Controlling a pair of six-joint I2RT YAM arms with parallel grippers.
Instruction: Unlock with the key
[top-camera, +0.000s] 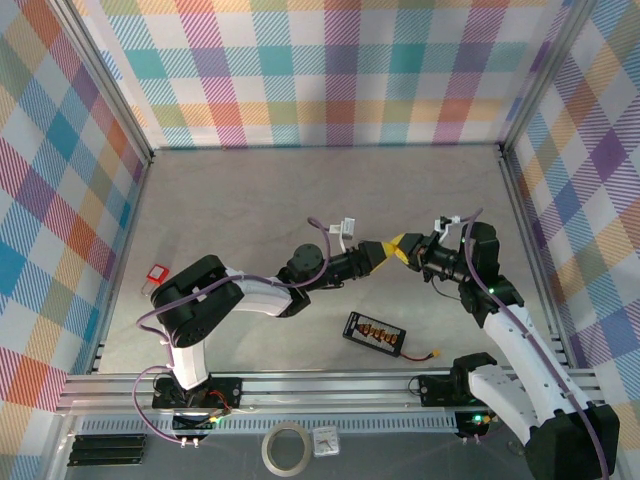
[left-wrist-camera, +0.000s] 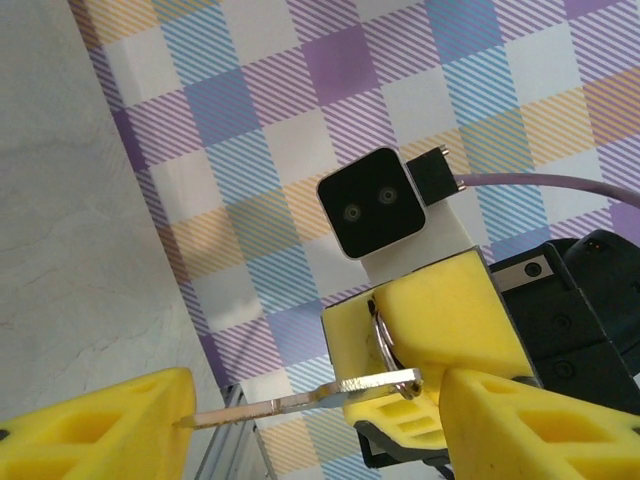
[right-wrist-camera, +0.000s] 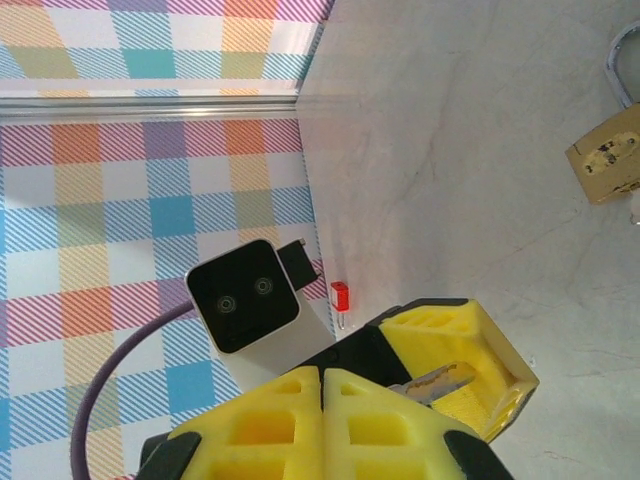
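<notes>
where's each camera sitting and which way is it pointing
Top external: fixed above and behind the bases, looking down at the table; left arm and right arm both show.
Left wrist: on the left arm, facing the right gripper pinching the key; own fingers frame the bottom.
Right wrist: on the right arm, facing the left gripper and the brass padlock; own shut fingers at the bottom.
Shared: both wrist views show the key.
</notes>
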